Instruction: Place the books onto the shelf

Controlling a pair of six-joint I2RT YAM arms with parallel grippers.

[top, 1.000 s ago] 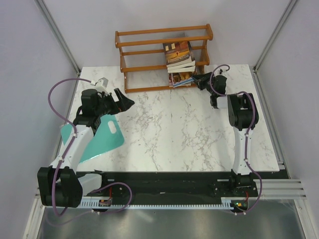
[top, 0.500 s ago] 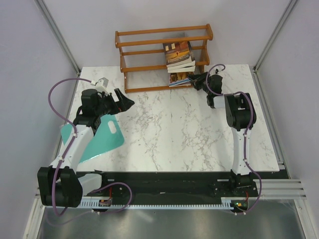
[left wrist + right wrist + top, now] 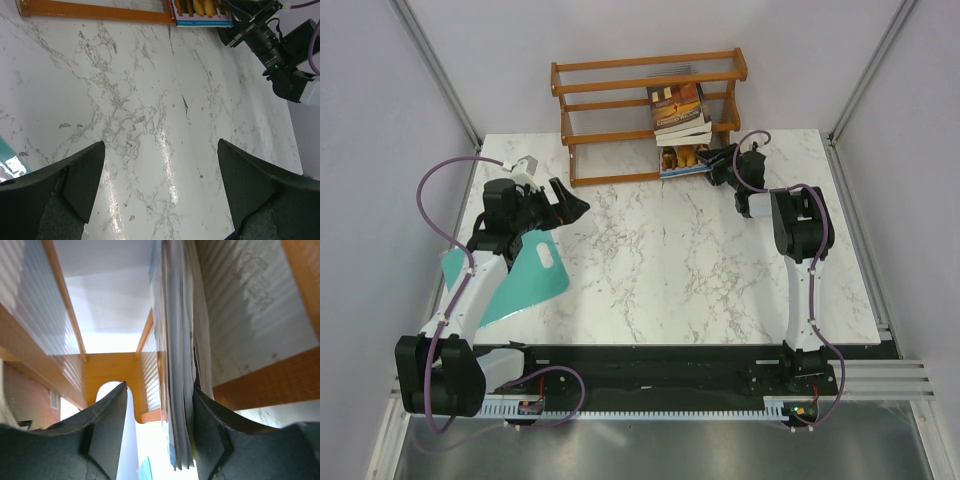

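The shelf stands at the table's far edge. On its right half, several books lie stacked, a brown-orange cover on top. Below them the blue-white dog book lies on the lowest rails, also showing in the left wrist view. My right gripper is at that book's right end. In the right wrist view its jaws stand open around the book's page edge, which rests against the right finger, with a gap to the left one. My left gripper hovers wide open and empty over the marble.
A teal cutting board lies under the left arm at the table's left side. The marble table stretches between the arms. The shelf's lower rail and end panel are close to the right gripper.
My right gripper has pushed slightly toward the shelf and its jaws have spread around the dog book, which has settled flatter on the lowest rails. The left arm has not moved.
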